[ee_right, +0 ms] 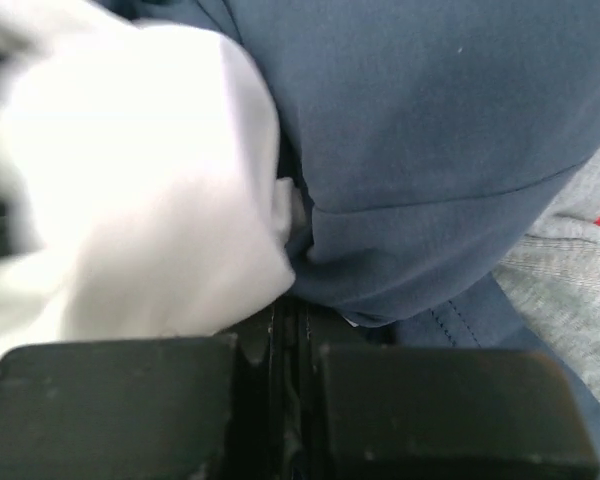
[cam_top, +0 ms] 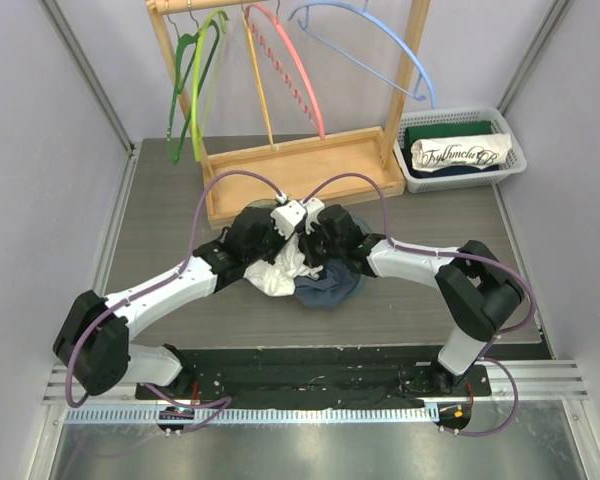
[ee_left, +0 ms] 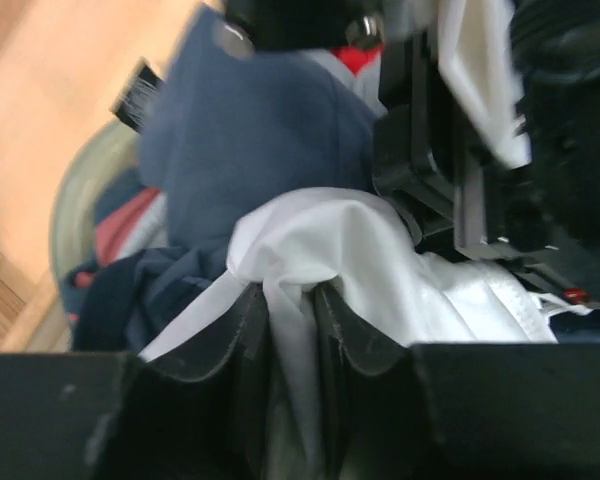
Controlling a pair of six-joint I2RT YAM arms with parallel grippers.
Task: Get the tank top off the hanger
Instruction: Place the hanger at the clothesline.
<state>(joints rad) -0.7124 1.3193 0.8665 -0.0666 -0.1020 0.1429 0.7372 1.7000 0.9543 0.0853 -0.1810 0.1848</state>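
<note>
Now, left gripper point(ee_left: 290, 296): part open around a raised fold of white cloth, which stands up between the two jaws. Right gripper point(ee_right: 290, 325): jaws pressed together at the seam where white meets navy. We cannot tell whether a thin hem is caught there.

Both wrists crowd over a round tub of crumpled white, navy, grey and red clothes in the middle of the table point(cam_top: 430, 295), just near of the wooden rack base point(cam_top: 290, 165). A pale curved edge at the left of the left wrist view is the rim of the tub, partly buried in navy cloth. We cannot make it out from above.

Our reading: the step in hand is getting the white cloth out of the tub. To do it well we draw the white fold up and clear of the other clothes in the tub. We go slowly, since the cloth may drag other clothes along. The grippers sit nearly touching, so we part them along one line.
</note>
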